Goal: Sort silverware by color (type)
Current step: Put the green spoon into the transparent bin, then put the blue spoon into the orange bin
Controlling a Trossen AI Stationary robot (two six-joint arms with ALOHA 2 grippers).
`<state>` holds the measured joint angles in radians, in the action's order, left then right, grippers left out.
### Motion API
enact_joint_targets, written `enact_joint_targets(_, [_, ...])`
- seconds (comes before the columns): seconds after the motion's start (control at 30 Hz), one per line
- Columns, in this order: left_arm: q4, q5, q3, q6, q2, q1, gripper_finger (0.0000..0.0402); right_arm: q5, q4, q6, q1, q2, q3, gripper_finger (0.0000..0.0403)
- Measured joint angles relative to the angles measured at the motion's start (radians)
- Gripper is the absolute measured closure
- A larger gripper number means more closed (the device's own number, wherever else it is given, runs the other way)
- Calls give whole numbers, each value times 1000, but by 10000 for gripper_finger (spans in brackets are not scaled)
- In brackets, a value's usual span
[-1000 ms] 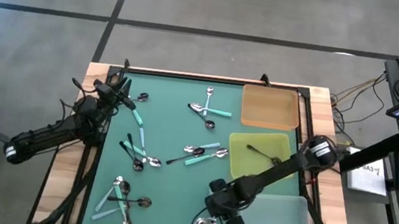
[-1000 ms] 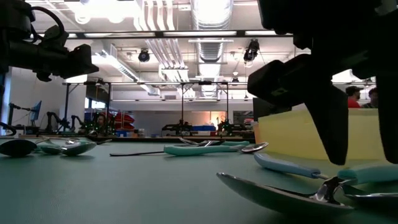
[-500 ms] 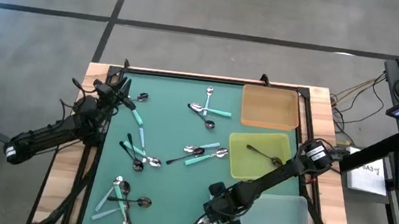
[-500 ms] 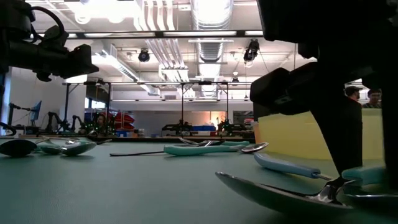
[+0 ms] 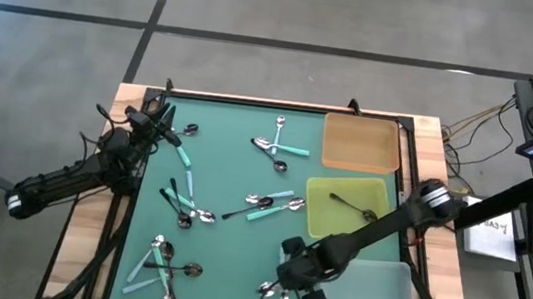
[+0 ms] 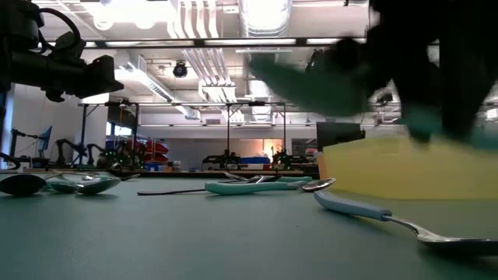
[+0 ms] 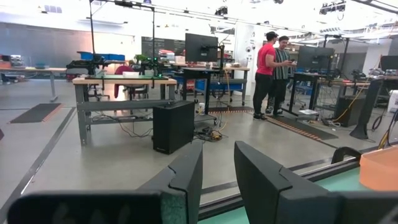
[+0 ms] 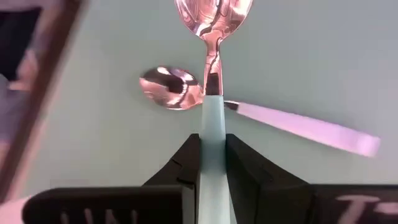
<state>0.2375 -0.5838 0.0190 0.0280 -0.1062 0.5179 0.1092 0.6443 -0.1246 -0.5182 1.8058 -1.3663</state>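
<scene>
Standing by the worktop: three square trays line its right side. The orange-brown square tray (image 5: 360, 143) at the far corner looks bare. The yellow-green square tray (image 5: 344, 208) in the middle holds one dark spoon (image 5: 351, 206). The clear plastic square tray (image 5: 371, 294) nearest the front edge shows nothing inside that I can make out.

Right claw (image 5: 284, 277) is low over the front of the green mat (image 5: 224, 255), just left of the clear tray, clamped on the mint handle of a silver-bowled, mint-handled spoon (image 8: 211, 118); bowl points forward past the fingers (image 8: 244, 168). A light-blue-handled spoon (image 8: 255, 102) lies flat on the mat beneath it.

Left claw (image 5: 163, 118) waits at the far-left corner, fingers (image 7: 186, 174) a narrow gap apart, holding nothing.

Other spoons, silver, black and mint-handled, lie scattered in small heaps (image 5: 165, 262) across the mat. The mat sits in a black frame on pale wood.

Beyond: a workshop hall, benches, monitors, two people standing (image 7: 273, 71) at the back.
</scene>
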Motion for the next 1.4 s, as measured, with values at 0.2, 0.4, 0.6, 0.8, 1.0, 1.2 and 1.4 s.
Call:
enact_joint_targets(0.2, [-1, 0, 0, 0, 0, 0, 325, -84, 154, -134, -29, -174, -1, 364])
enact_joint_targets(0.4, [0, 0, 0, 0, -2, 0, 325, -153, 294, -368, -164, -298, 41, 364])
enact_joint_targets(0.6, [0, 0, 0, 0, -3, 0, 325, -208, 301, -594, -338, -331, 137, 364])
enact_joint_targets(0.8, [0, 0, 0, 0, -3, 0, 325, -213, 304, -800, -443, -324, 264, 364])
enact_joint_targets(1.0, [0, 0, 0, 0, -3, 0, 325, -171, 302, -939, -461, -328, 298, 291])
enact_joint_targets(1.2, [0, 0, 0, 0, -3, 0, 325, -129, 363, -932, -457, -330, 222, 212])
enact_joint_targets(1.4, [0, 0, 0, 0, -3, 0, 325, -430, 369, -783, -395, -331, 133, 203])
